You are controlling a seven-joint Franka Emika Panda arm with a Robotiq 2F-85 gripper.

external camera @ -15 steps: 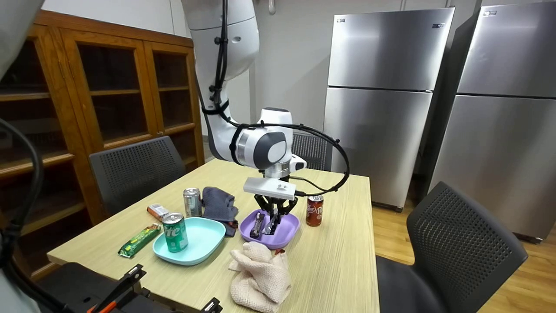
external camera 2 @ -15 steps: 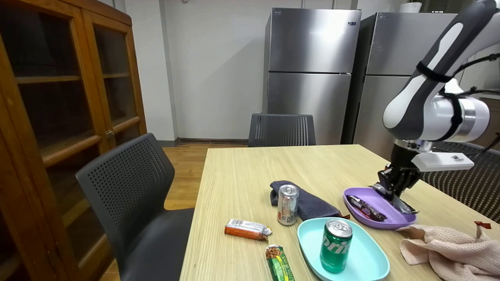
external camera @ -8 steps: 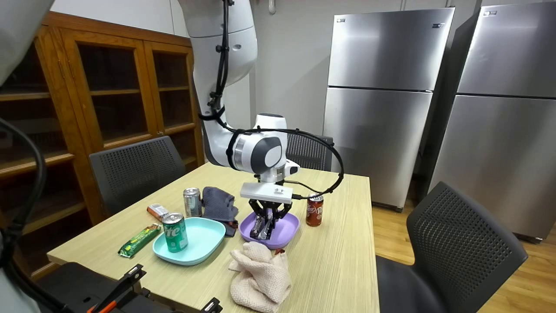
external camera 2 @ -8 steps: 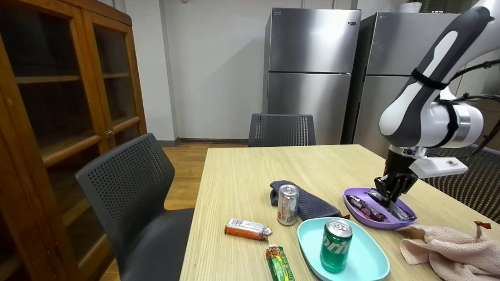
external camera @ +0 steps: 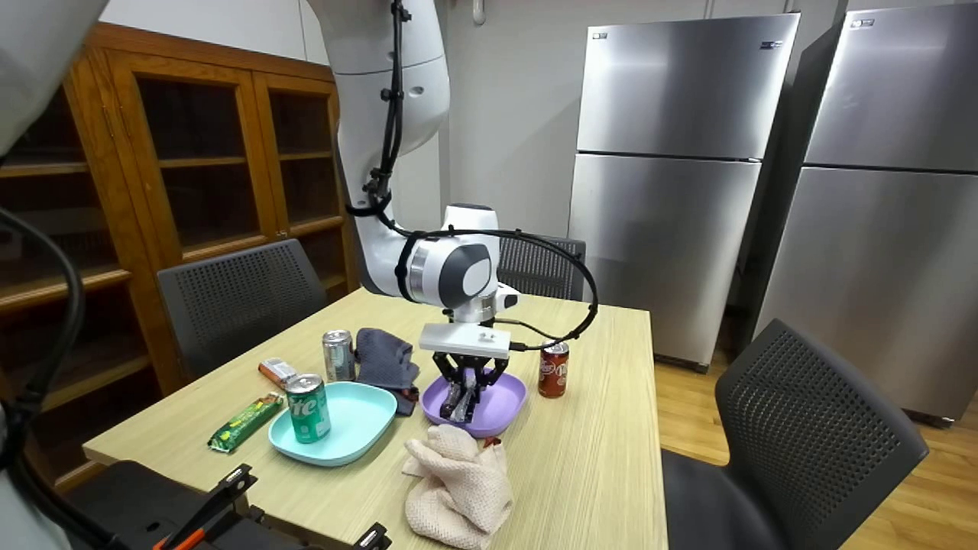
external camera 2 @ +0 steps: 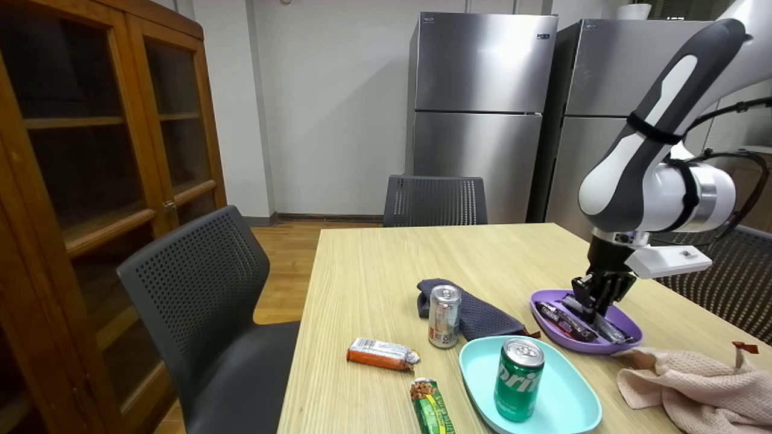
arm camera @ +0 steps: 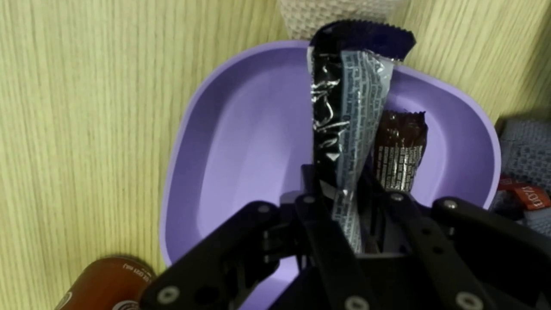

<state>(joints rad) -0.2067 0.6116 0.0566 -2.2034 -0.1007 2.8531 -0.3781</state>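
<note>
Flanking purple dish [external camera: 504, 402] in an exterior view: red can [external camera: 553, 372], pale pink cloth [external camera: 458, 489]. In an exterior view: brown bar [external camera 2: 565, 321] inside dish. Wrist view: fingers [arm camera: 316, 219] nearly closed, pinching black-and-silver bar [arm camera: 346, 120] over dish.

The wrapper [arm camera: 359, 103] is glossy, the tray [arm camera: 254, 142] plastic.
</note>
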